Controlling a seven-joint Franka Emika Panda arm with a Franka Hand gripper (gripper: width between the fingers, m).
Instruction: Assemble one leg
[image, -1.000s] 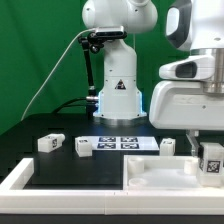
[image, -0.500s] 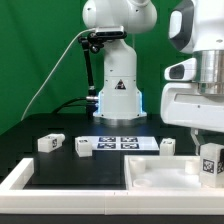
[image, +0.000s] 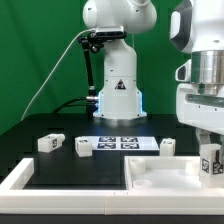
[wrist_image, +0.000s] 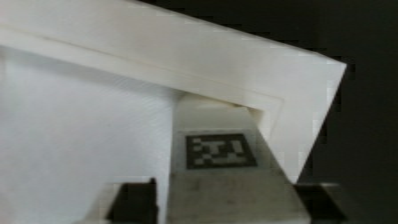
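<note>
Held leg (image: 210, 160) over tray-like white panel (image: 160, 178), at the exterior view's right.

Chunky white plastic peg, matte, square black-and-white tag on its face; clamped between the gripper (wrist_image: 210, 190) fingers, dark pads (wrist_image: 132, 200) flanking its sides in the wrist view, tag (wrist_image: 219, 150) facing camera. Panel beneath: smooth white, raised rim, sharp corner. Three more legs alike on black tabletop (image: 60, 165): one (image: 50, 143) and another (image: 83, 148) toward the exterior view's left, a third (image: 168, 146) just behind the panel. Marker board (image: 122, 143) flat between them. White border rail (image: 25, 178) along table edge. Arm bulk hiding the far right of the scene.
</note>
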